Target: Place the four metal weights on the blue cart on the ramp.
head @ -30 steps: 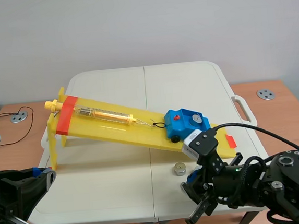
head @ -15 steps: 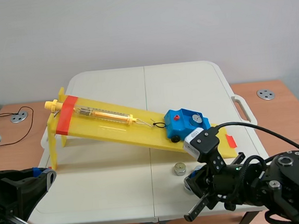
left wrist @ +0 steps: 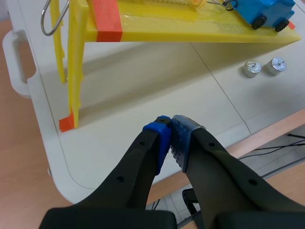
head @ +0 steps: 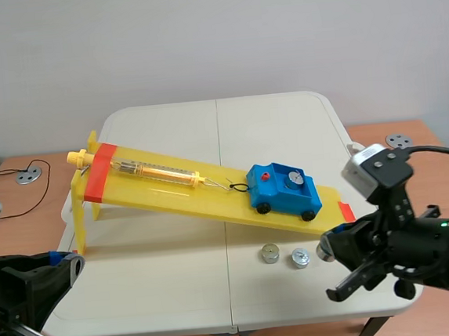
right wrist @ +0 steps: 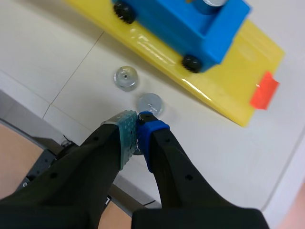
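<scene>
A white folding table [head: 177,251] before a bare grey wall [head: 213,35] carries one yellow ramp [head: 171,190], sloping down from 10 o'clock to 4 o'clock. One blue cart [head: 286,196] is parked at its low end, hooked by one cord [head: 238,187] to one spring scale [head: 158,171]. One metal weight [head: 294,179] sits aboard the cart. Two more lie on the table at the cart's 6 o'clock, a left weight [head: 270,253] just beside a right weight [head: 299,257]. A fourth is in the right gripper.

Of the two arms, the right gripper [right wrist: 138,119] hovers closed on a metal weight, held between its fingertips, with the right weight just ahead at its 12 o'clock. The left gripper [left wrist: 172,125] is closed and empty, well apart near the table's 7 o'clock edge.

The step in hand looks to be the right arm's. It would need to carry the weight it holds over to the cart. It should then set the weight down softly beside the one aboard, since a wheeled cart held on a slope by a cord could jerk under a hard push.
</scene>
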